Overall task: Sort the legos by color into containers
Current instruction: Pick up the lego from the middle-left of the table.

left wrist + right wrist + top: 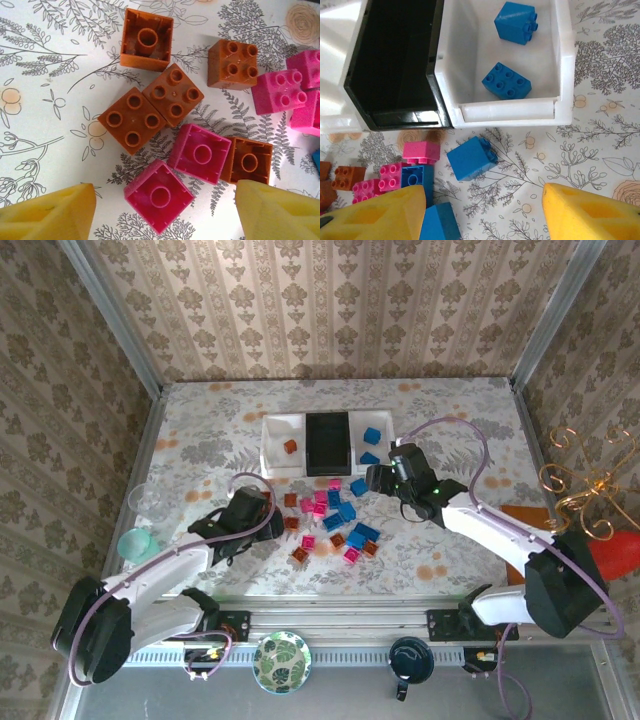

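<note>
The legos [330, 520] lie in a loose pile of blue, pink and orange-brown bricks in front of the containers [328, 440]. The left white tray [272, 452] holds one orange brick, and the right white tray [555, 107] holds two blue bricks [506, 81]. The black middle tray [395, 60] looks bare inside. My left gripper [165, 217] is open, its yellow fingers [50, 215] flanking an upside-down magenta brick [159, 196] without touching it. My right gripper [485, 215] is open over the cloth, just short of a blue brick [470, 157] lying on its side.
Orange bricks [132, 120] and another magenta brick [200, 152] crowd close beyond the left gripper. A teal cup [137, 544] and a clear glass [145, 498] stand at the left edge. A gold wire ornament [585, 480] is at the right, and a green plate [281, 661] is by the near rail.
</note>
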Action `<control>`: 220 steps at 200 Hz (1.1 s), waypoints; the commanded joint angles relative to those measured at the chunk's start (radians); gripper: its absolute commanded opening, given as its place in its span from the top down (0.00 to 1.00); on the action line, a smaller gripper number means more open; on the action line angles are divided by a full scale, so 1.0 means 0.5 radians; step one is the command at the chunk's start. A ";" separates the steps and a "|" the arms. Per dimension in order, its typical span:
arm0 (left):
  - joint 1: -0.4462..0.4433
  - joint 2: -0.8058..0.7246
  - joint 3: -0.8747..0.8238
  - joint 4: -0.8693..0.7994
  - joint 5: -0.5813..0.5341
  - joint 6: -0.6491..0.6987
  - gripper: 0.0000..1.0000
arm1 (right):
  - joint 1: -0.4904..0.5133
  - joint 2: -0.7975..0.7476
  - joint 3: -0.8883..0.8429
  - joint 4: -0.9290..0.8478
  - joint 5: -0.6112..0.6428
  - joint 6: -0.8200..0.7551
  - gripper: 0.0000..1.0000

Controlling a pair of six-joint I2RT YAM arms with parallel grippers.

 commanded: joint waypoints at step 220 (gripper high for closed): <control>0.027 0.499 0.006 0.378 -0.091 0.111 0.36 | 0.009 -0.180 -0.037 0.004 0.211 0.075 0.35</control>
